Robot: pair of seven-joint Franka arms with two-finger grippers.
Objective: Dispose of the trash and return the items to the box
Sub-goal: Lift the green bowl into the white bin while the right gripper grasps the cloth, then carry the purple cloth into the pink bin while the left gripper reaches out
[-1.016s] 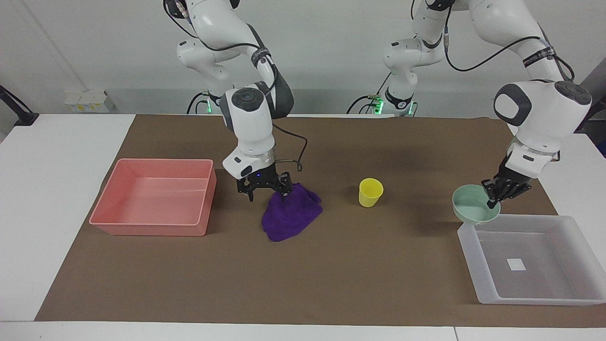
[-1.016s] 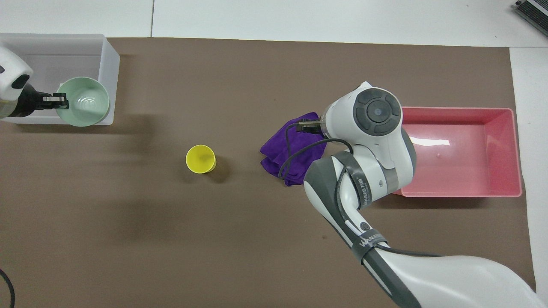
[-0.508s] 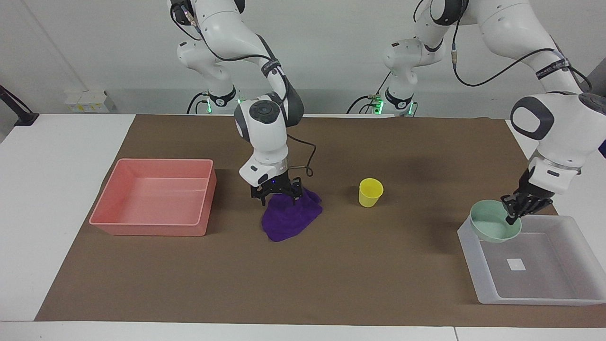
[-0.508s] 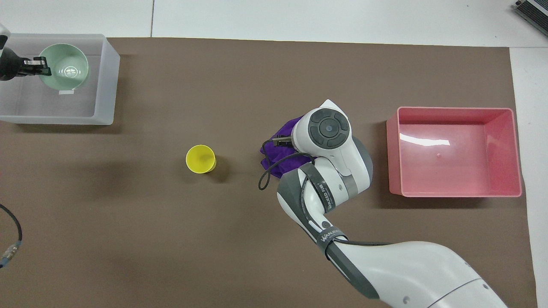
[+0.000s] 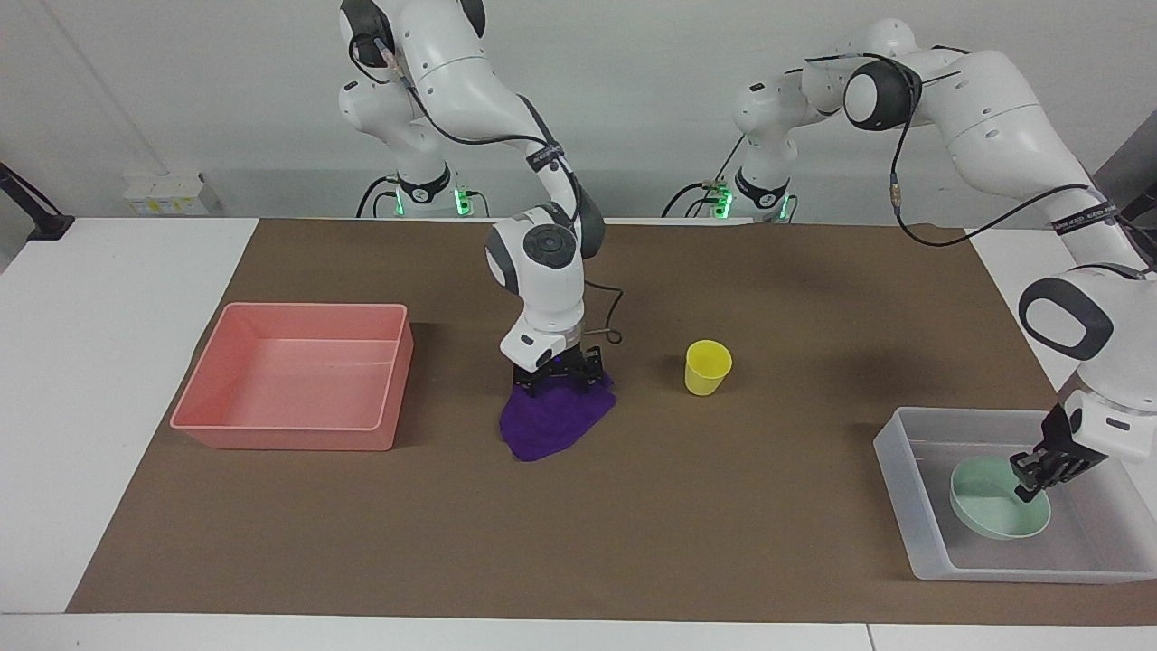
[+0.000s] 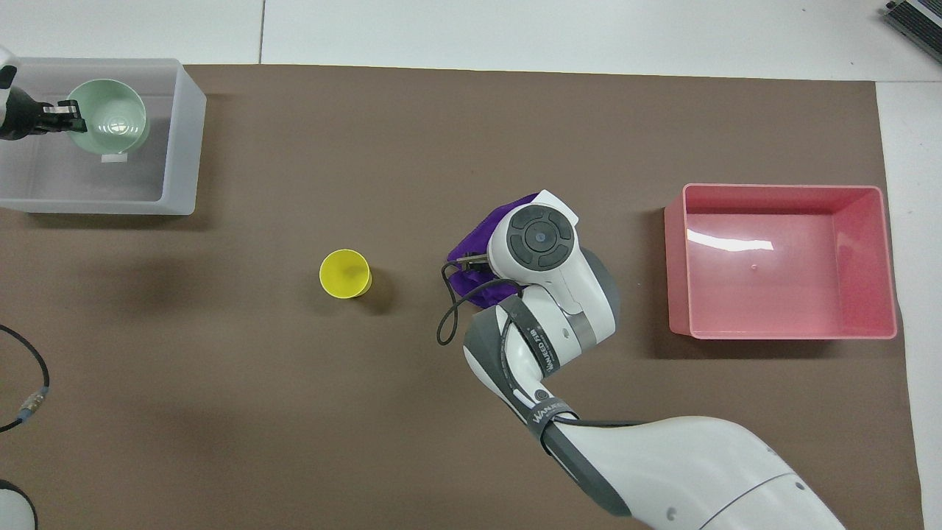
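The purple cloth (image 5: 551, 425) lies mid-table between the pink bin and the yellow cup (image 5: 707, 366). My right gripper (image 5: 559, 382) is down on the cloth's nearer-to-robots edge, fingers open and pressed into the fabric. In the overhead view the right wrist covers most of the cloth (image 6: 478, 235). My left gripper (image 5: 1030, 477) is shut on the rim of the mint-green bowl (image 5: 994, 515), held low inside the translucent tray (image 5: 904, 506). I cannot tell whether the bowl rests on the floor. The overhead view shows the bowl (image 6: 114, 125) in the tray (image 6: 184, 132) and the cup (image 6: 344, 273).
The pink bin (image 5: 298, 309) stands empty at the right arm's end of the brown mat, beside the cloth; it also shows in the overhead view (image 6: 787, 189). A black cable (image 6: 26, 397) hangs from the left arm.
The left gripper carried the bowl from above the tray's corner down into the tray. The right gripper shifted toward the cup and dropped onto the cloth.
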